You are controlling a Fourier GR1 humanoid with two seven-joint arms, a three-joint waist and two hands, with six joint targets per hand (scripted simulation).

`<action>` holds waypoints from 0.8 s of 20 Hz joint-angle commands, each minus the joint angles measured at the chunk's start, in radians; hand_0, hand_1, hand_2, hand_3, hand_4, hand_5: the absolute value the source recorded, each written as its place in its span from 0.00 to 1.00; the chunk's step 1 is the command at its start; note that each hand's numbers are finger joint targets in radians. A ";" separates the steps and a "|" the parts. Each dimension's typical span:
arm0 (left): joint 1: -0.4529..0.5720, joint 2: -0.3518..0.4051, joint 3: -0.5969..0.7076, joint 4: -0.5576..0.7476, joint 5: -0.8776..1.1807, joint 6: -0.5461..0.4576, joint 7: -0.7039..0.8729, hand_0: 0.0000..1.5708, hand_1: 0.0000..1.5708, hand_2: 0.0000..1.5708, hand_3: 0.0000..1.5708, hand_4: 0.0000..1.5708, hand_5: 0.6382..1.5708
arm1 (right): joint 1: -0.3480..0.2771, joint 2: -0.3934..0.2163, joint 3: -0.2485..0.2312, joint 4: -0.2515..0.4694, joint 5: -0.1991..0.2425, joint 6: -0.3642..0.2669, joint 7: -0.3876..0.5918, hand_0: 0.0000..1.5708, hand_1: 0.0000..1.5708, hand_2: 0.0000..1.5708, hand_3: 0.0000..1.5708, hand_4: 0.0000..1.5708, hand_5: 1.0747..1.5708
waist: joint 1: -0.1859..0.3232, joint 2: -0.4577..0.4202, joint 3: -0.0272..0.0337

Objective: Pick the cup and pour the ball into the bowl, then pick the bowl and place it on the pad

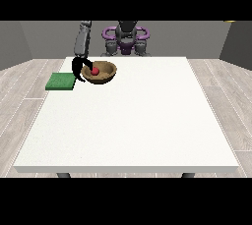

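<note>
A brown wooden bowl (110,74) sits at the far left part of the white table (128,121), with a red ball (95,71) inside it. The hand at the view's left (78,67) is at the bowl's left rim. One black finger arches over the rim towards the ball and another part of the hand curves under the bowl's side. A flat green pad (60,81) lies on the table just left of the hand and bowl. No cup shows anywhere. The other hand is out of sight.
The grey arm (82,39) comes down from the robot's shoulder to the bowl. The robot's torso (126,38) stands behind the table's far edge. The pad lies close to the table's left edge.
</note>
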 commanded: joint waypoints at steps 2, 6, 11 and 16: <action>-0.032 0.031 0.021 -0.003 0.043 -0.024 0.027 0.00 0.00 0.00 0.00 0.65 0.96 | 0.070 -0.024 -0.006 0.084 0.070 -0.159 0.084 1.00 1.00 1.00 1.00 0.60 0.80 | 0.031 0.072 0.0483; 0.001 0.025 0.037 0.000 0.052 -0.034 -0.003 0.00 0.00 0.00 0.00 0.71 0.94 | 0.118 -0.102 -0.002 0.011 0.092 -0.157 0.146 1.00 1.00 1.00 0.90 0.59 0.91 | 0.021 0.076 0.0467; 0.028 0.034 0.037 0.044 0.052 -0.049 0.015 0.00 0.00 0.00 0.00 0.75 0.95 | 0.089 -0.151 0.042 -0.121 0.145 -0.240 0.329 1.00 1.00 1.00 0.81 0.65 0.95 | 0.003 -0.006 0.0450; 0.079 0.050 0.069 0.085 0.028 -0.039 -0.034 0.00 0.00 0.00 0.00 0.76 0.96 | 0.035 -0.266 0.045 -0.195 0.124 -0.189 0.506 1.00 1.00 1.00 0.66 0.65 0.97 | -0.045 -0.033 0.0453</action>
